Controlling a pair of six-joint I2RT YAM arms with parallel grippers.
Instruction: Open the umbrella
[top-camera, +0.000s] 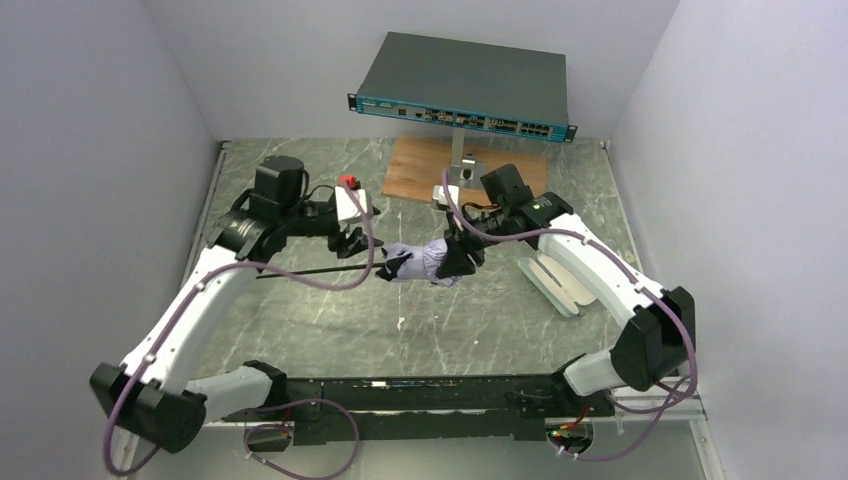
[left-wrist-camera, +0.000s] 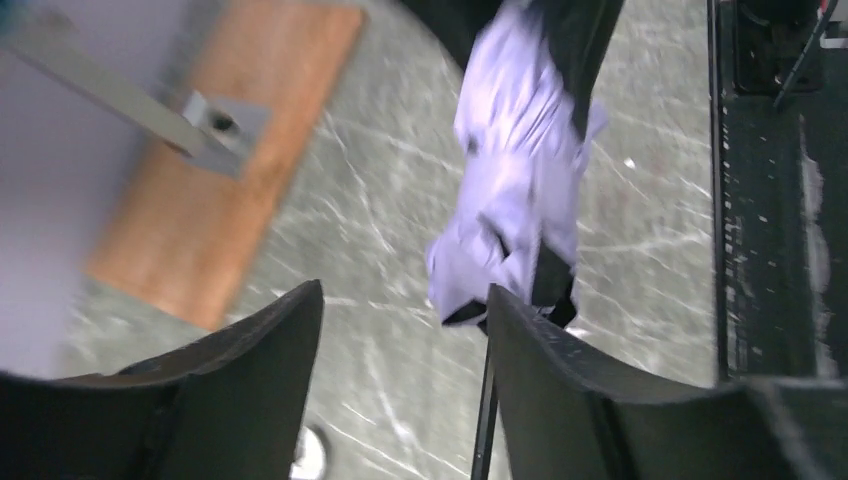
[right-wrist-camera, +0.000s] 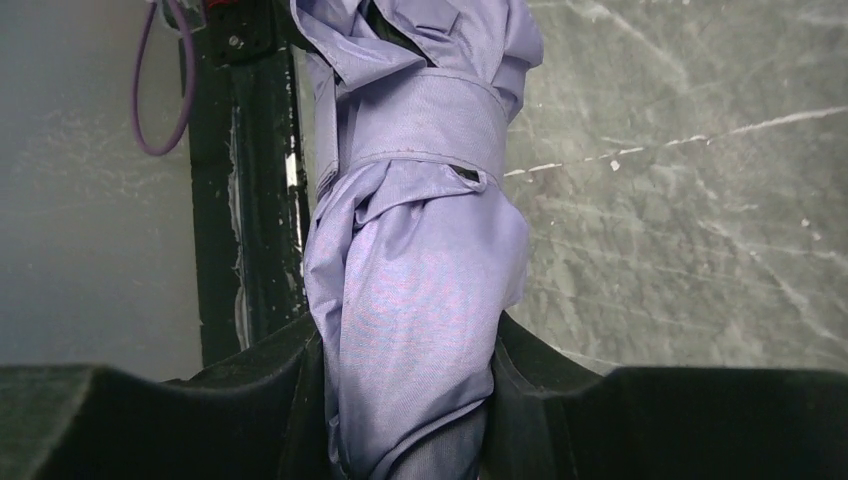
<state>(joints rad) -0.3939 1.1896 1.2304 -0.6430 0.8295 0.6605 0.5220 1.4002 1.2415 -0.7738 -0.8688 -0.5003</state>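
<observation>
The right jaws pinch the folded pale purple cloth umbrella (right-wrist-camera: 415, 300) near the grey bench's (top-camera: 320, 330) middle; the left jaws are spread.

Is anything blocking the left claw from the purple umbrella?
Nothing visible is. The left gripper stands open, and the umbrella sits right ahead of its fingertips. The right gripper is clamped around the folded fabric.

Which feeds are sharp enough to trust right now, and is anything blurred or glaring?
Left wrist: motion-blurred, umbrella and wooden board both smeared. Right wrist: sharp, weave of the umbrella's strap readable, slight sheen. Top external: evenly lit, in focus, no glare.
</observation>
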